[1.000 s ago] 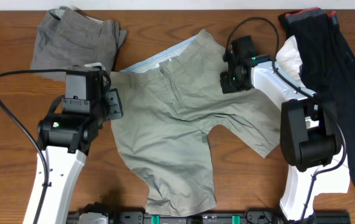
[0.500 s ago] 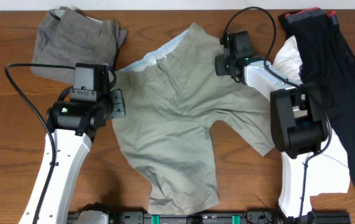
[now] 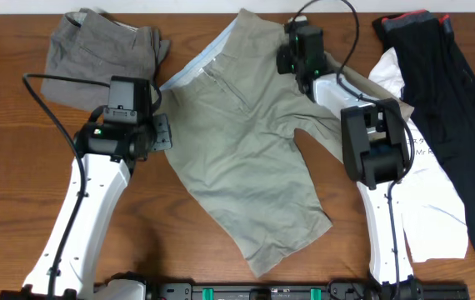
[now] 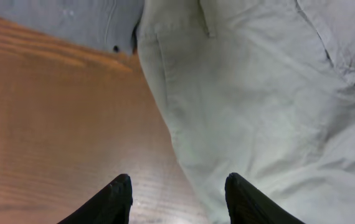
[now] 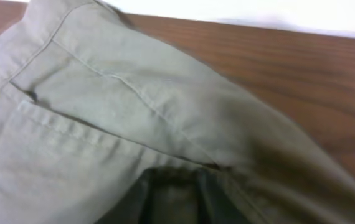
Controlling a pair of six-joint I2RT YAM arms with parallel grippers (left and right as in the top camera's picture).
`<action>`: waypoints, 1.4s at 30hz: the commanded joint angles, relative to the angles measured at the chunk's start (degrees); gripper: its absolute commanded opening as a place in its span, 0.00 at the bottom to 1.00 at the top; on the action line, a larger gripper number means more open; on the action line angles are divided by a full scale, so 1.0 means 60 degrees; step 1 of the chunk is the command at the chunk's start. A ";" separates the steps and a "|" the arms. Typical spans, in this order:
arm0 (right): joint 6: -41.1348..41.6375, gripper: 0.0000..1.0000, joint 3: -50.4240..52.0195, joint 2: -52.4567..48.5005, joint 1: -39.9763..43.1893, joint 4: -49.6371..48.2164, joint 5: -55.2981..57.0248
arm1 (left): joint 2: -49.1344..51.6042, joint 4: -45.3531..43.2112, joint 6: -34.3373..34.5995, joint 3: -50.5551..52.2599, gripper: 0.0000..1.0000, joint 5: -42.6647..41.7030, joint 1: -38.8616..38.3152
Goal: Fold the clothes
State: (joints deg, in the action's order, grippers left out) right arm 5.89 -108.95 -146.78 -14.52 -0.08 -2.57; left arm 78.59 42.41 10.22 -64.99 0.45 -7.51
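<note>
The khaki shorts lie spread slantwise across the middle of the worktop, waistband toward the far left and one leg reaching the near edge. The right gripper sits at their far corner, its jaws opening to release a fold of cloth. The left gripper hangs over the shorts' left edge, jaws apart and empty. The step in hand looks like straightening before the first fold. Next, the left jaws probably need to drop and pinch that edge.
</note>
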 commanded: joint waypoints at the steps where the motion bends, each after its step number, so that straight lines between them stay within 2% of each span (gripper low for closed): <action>1: -0.0284 0.55 -0.0954 -0.0426 0.0109 0.1880 0.0353 | 0.0091 -0.0321 -0.0521 -0.0135 0.51 0.0120 0.0036; 4: -0.0284 0.83 -0.2120 0.0069 0.0106 0.4448 0.0288 | 0.0237 -0.0852 -0.1217 -0.0135 0.51 0.0117 0.0036; 7: -0.0284 0.95 -0.2991 0.0794 0.0106 0.6761 -0.0168 | 0.0696 -0.1552 -0.1800 -0.0135 0.51 0.0117 0.0036; 11: -0.0288 0.96 -0.3293 0.2051 0.0058 0.8888 -0.1078 | 0.1836 -0.2514 -0.2554 -0.0138 0.51 0.0117 0.0069; 18: -0.0546 0.92 -0.3289 0.3490 -0.0255 1.1016 -0.1257 | 0.3435 -0.3362 -0.2597 -0.0138 0.51 0.0117 0.0809; 22: -0.0641 0.91 -0.3289 0.3625 -0.0408 1.1693 -0.1257 | 0.3843 -0.3472 -0.2601 -0.0138 0.51 0.0055 0.1359; 30: -0.0637 0.90 -0.3231 0.3617 -0.0594 1.1948 -0.1257 | 0.4324 -0.3850 -0.2681 -0.0138 0.51 -0.1297 0.1614; 32: -0.0637 0.89 -0.3231 0.3617 -0.0594 1.2032 -0.1257 | 0.4393 -0.3796 -0.2146 -0.0138 0.51 -0.1508 0.1617; 36: -0.0637 0.89 -0.3231 0.3617 -0.0590 1.2149 -0.1253 | 0.4572 -0.3577 0.0284 -0.0131 0.48 -0.1504 0.1614; 38: -0.0637 0.89 -0.3231 0.3617 -0.0594 1.2149 -0.1253 | 0.4681 -0.3592 0.1202 -0.0109 0.43 -0.1504 0.1614; 42: -0.0637 0.89 -0.3231 0.3617 -0.0594 1.2152 -0.1257 | 0.4943 -0.3748 0.2025 -0.0098 0.43 -0.1501 0.1614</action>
State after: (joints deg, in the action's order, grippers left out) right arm 2.74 -128.49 -124.55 -17.50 72.64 -9.63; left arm 106.69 20.38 14.13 -65.08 -7.81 2.15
